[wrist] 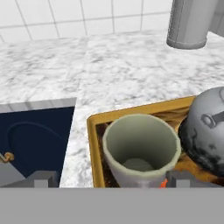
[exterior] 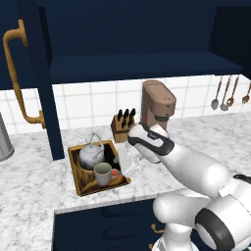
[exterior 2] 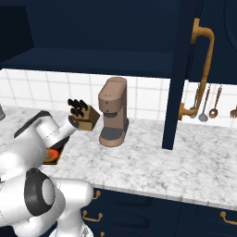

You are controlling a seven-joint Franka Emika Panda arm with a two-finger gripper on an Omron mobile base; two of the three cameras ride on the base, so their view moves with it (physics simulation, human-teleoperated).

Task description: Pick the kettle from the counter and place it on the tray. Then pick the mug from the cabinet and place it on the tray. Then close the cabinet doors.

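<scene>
And the mug [exterior: 102,173] is down on the tray [exterior: 74,167], standing upright at the front edge, right next to the kettle [exterior: 91,155] at the back! From the hand view we see straight into the mug's pale green inside, the kettle's grey dome just beside it. Our gripper [wrist: 113,180] hangs right over the mug with the fingers spread wide, one tip [wrist: 41,178] well off to one side and the other by the mug's right side. They grip nothing; we'd call that a release.

So two of three steps look done from here: kettle placed, mug placed. The tray sits on the counter [exterior: 34,181] near its front edge, just beside the knife block [exterior: 122,125] and the coffee machine [exterior: 158,105].

What's left is the cabinet [exterior: 132,63]. It stands open, shelf bare, and both doors swing out towards us: one door [exterior: 34,73] at the left, one door [exterior 2: 194,69] at the right, each with a long brass handle.

The count: one kettle, one mug, one tray, two doors, both to be shut.
</scene>
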